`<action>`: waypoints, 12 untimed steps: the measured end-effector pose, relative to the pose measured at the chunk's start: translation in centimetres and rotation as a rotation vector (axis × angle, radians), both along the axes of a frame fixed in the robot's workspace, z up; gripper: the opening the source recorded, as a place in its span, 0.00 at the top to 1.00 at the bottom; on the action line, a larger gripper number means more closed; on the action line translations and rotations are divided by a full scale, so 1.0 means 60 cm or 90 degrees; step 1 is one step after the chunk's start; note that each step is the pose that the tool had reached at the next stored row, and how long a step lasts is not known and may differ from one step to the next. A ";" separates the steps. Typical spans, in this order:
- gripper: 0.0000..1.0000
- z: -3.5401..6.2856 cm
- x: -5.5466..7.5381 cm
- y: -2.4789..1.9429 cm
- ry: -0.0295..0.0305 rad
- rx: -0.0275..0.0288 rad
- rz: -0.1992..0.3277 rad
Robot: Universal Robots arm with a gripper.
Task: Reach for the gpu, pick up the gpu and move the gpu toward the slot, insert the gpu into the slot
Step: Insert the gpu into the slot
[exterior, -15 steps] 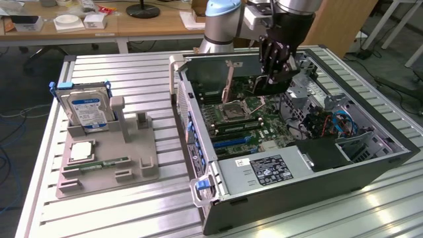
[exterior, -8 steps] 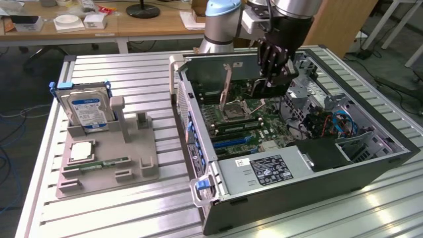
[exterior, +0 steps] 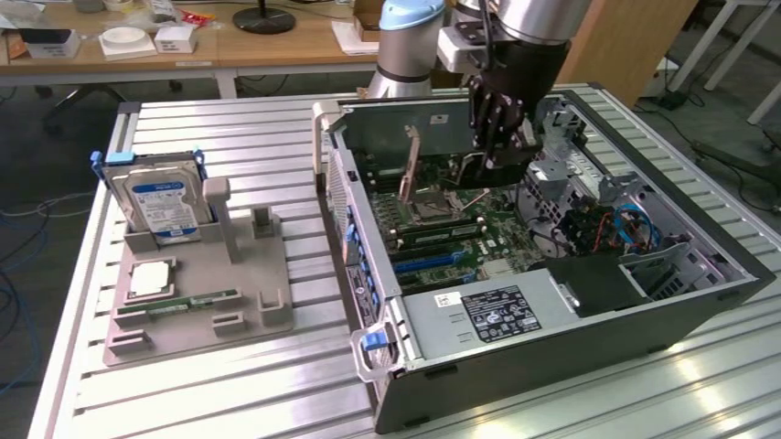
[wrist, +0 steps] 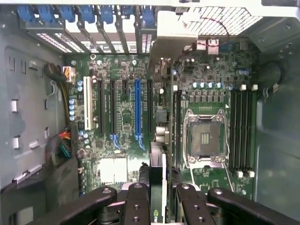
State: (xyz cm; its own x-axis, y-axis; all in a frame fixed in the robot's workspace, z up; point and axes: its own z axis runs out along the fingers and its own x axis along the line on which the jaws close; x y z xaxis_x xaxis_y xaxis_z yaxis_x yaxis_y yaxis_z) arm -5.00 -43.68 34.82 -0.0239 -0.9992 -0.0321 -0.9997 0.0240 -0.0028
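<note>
- Black multi-link gripper (exterior: 503,155) (wrist: 160,188) hangs inside the open dark-grey computer case (exterior: 683,274), clenched on the gpu (exterior: 422,155) (wrist: 158,161), a thin dark circuit card with a silver metal end bracket
- Card sits edge-on between the gripper's fingers (wrist: 138,201), over the green motherboard (wrist: 122,122)
- Long blue slot (wrist: 137,108) lies on the board beneath the gripper, just beside the card
- Silver hard drive (exterior: 165,201) with a blue-white label stands in a grey holder tray on the slatted aluminium tabletop (exterior: 244,393), well apart from the gripper
</note>
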 end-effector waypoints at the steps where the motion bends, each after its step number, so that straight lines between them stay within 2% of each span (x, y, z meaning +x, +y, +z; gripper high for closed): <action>1: 0.73 -0.003 -0.001 -0.0011 0.0000 0.0000 0.000; 8: 0.73 -0.022 -0.006 -0.0038 0.0000 -0.0001 0.000; 12: 0.73 -0.030 -0.027 -0.0041 0.0000 0.0000 0.000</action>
State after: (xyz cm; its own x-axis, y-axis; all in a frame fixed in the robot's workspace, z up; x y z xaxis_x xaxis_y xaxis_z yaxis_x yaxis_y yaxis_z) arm -6.60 -43.93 33.02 -0.0240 -0.9992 -0.0321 -0.9997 0.0241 -0.0029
